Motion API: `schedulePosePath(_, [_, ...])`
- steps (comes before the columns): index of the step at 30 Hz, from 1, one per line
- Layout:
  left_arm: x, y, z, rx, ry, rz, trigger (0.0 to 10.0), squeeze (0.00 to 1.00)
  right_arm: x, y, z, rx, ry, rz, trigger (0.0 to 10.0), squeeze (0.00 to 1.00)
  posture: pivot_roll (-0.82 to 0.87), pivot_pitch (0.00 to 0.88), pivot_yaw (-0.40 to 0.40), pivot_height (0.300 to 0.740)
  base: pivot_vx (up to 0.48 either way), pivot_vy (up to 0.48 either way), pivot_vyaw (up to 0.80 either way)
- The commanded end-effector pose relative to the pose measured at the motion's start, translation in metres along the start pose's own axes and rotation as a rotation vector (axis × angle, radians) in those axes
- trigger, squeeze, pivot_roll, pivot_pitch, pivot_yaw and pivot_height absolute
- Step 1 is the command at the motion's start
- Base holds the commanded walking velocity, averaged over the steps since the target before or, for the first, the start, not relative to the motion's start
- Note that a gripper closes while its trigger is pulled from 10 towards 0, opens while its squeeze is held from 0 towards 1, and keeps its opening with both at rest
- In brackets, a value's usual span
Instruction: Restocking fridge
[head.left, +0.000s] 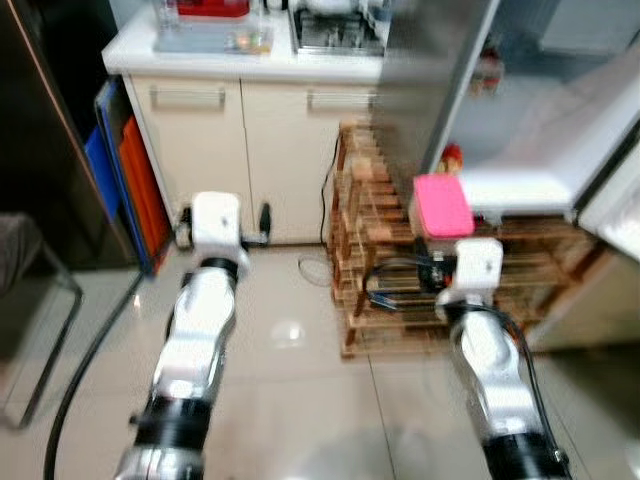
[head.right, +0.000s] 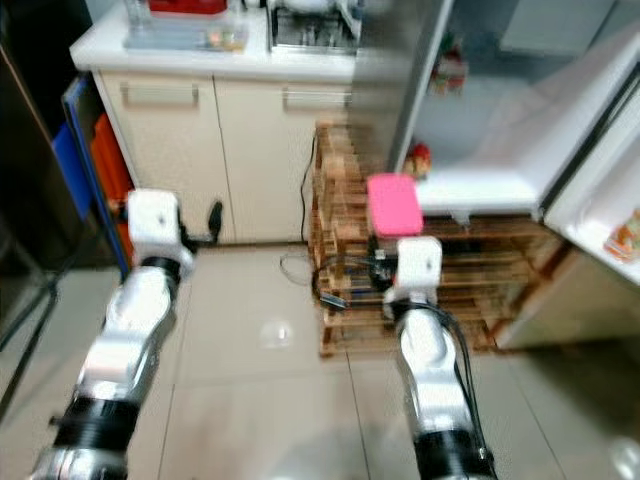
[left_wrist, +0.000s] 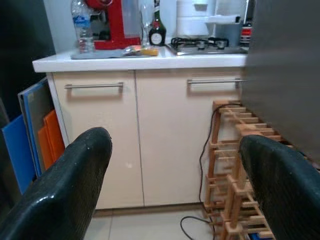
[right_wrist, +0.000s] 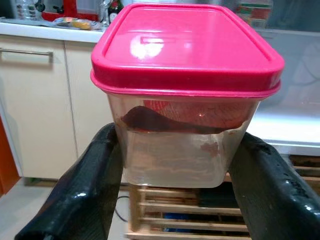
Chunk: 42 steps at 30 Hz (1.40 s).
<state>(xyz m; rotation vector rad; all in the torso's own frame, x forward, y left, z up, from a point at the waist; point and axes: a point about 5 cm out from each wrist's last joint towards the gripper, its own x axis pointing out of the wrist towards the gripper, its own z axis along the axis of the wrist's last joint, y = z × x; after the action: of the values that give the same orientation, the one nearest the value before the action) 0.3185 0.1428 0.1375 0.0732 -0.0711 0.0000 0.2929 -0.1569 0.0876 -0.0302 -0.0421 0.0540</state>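
Clamped between the two black fingers of the right gripper (right_wrist: 175, 170) is a clear plastic food box with a rounded-square pink lid (right_wrist: 186, 45); both fingers press against its side walls, and it is held up in the air in front of the open fridge (head.left: 545, 130). Its lid is glossy and smooth, with a raised rim and a shallow rectangular panel moulded into the top. Through the see-through walls a dark reddish-brown mass shows in the upper part, the walls below looking cloudy and smeared. Just beyond the box lies the fridge's white lower shelf (head.left: 520, 185), and under that a stack of slatted pale wooden pallets (head.left: 380, 270) with a black cable (head.left: 325, 205) trailing beside them. The left gripper (left_wrist: 175, 195) is held out toward cream cabinet doors with brushed metal bar handles (left_wrist: 93, 86), its fingers spread wide apart on nothing. A white worktop (left_wrist: 140, 59) above carries a red appliance (left_wrist: 114, 25). The tiled floor (head.left: 290, 350) is shiny.
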Motion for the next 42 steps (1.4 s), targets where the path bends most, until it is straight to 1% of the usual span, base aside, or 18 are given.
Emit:
schedulePosePath(1, [0.003,-0.010,0.002,-0.003,-0.006,-0.028,10.0,0.00,-0.003,-0.012,0.002,-0.019,-0.006,-0.027,0.0,0.00,-0.14,0.000,-0.012,0.740,0.000,-0.461,0.00])
schedulePosePath(8, [0.003,-0.008,0.000,0.007,-0.001,-0.018,10.0,0.00,-0.009,-0.020,-0.002,-0.036,0.008,-0.045,0.0,0.00,-0.13,0.000,-0.021,0.740,0.000,-0.459,0.00])
schedulePosePath(10, [0.004,-0.004,0.000,0.028,-0.003,0.005,10.0,0.00,-0.016,-0.023,-0.005,-0.048,0.018,-0.041,0.0,0.00,-0.13,0.000,-0.026,0.740,0.122,-0.403,0.00])
schedulePosePath(12, [0.005,-0.004,-0.001,0.040,0.001,0.006,10.0,0.00,-0.017,-0.023,-0.006,-0.051,0.020,-0.036,0.0,0.00,-0.13,0.000,-0.026,0.740,0.000,0.000,0.00])
schedulePosePath(14, [0.005,-0.005,-0.001,0.023,-0.003,0.001,10.0,0.00,-0.022,-0.022,-0.008,-0.063,0.025,-0.022,0.0,0.00,-0.14,0.000,-0.030,0.740,0.000,0.000,0.00])
schedulePosePath(15, [0.005,-0.007,0.000,-0.011,-0.008,-0.017,10.0,0.00,-0.022,-0.022,-0.008,-0.065,0.024,-0.019,0.0,0.00,-0.14,0.000,-0.031,0.740,0.000,0.000,0.00])
schedulePosePath(16, [0.005,-0.007,0.000,-0.011,-0.008,-0.017,10.0,0.00,-0.022,-0.022,-0.008,-0.065,0.024,-0.019,0.0,0.00,-0.14,0.000,-0.031,0.740,0.000,0.000,0.00])
schedulePosePath(17, [0.003,-0.010,0.003,-0.077,-0.025,-0.046,10.0,0.00,-0.023,-0.020,-0.007,-0.067,0.022,-0.013,0.0,0.00,-0.13,0.000,-0.031,0.740,0.000,0.000,0.00])
schedulePosePath(18, [0.003,-0.010,0.003,-0.077,-0.025,-0.046,10.0,0.00,-0.023,-0.020,-0.007,-0.067,0.022,-0.013,0.0,0.00,-0.13,0.000,-0.031,0.740,0.000,0.000,0.00])
schedulePosePath(21, [0.002,-0.016,-0.003,-0.065,0.002,-0.076,10.0,0.00,-0.021,-0.012,-0.009,-0.066,0.018,0.011,0.0,0.00,-0.13,0.000,-0.031,0.740,0.477,0.000,0.00])
schedulePosePath(24, [0.002,-0.018,-0.004,-0.071,0.008,-0.082,10.0,0.00,-0.019,-0.011,-0.009,-0.061,0.019,0.016,0.0,0.00,-0.13,0.000,-0.033,0.740,0.480,0.000,0.00])
schedulePosePath(28, [0.004,-0.026,0.001,-0.078,-0.016,-0.127,10.0,0.00,-0.015,-0.008,-0.005,-0.065,0.004,0.034,0.0,0.00,-0.14,0.000,-0.026,0.740,0.480,0.000,0.00])
schedulePosePath(32, [0.005,-0.028,0.001,-0.077,-0.010,-0.143,10.0,0.00,-0.013,-0.009,-0.005,-0.067,0.006,0.032,0.0,0.00,-0.13,0.000,-0.025,0.740,0.480,0.000,0.00])
schedulePosePath(36, [0.004,-0.028,0.003,-0.075,-0.018,-0.162,10.0,0.00,-0.012,-0.005,-0.004,-0.062,0.001,0.039,0.0,0.00,-0.13,0.000,-0.017,0.740,0.480,0.000,0.00])
schedulePosePath(42, [0.004,-0.030,0.003,-0.072,-0.016,-0.177,10.0,0.00,-0.008,-0.003,-0.004,-0.057,-0.002,0.044,0.0,0.00,-0.13,0.000,-0.012,0.740,0.480,0.000,0.00])
